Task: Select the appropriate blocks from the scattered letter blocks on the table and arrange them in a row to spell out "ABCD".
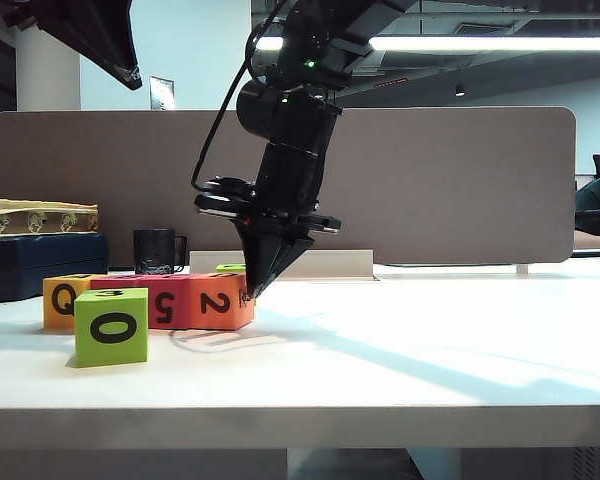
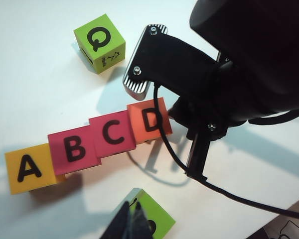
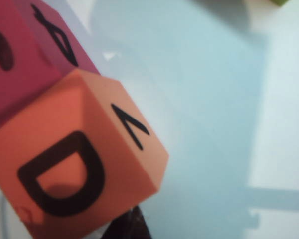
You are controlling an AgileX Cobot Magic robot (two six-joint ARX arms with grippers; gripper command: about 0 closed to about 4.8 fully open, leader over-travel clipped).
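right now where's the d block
The D block sits at the right end of the row in the exterior view, touching the C block, with the shut right gripper beside it.

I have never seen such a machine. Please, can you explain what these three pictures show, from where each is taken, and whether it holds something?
It is a robot with two arms; each ends in two fingers. One camera stands beside the white table; two ride on the wrists. Four foam cubes lie in a row, tops reading A, B, C, D. Two lime cubes sit apart. The right gripper, shut and holding nothing, points down beside the orange D cube. The left gripper, also shut, hangs above the table.
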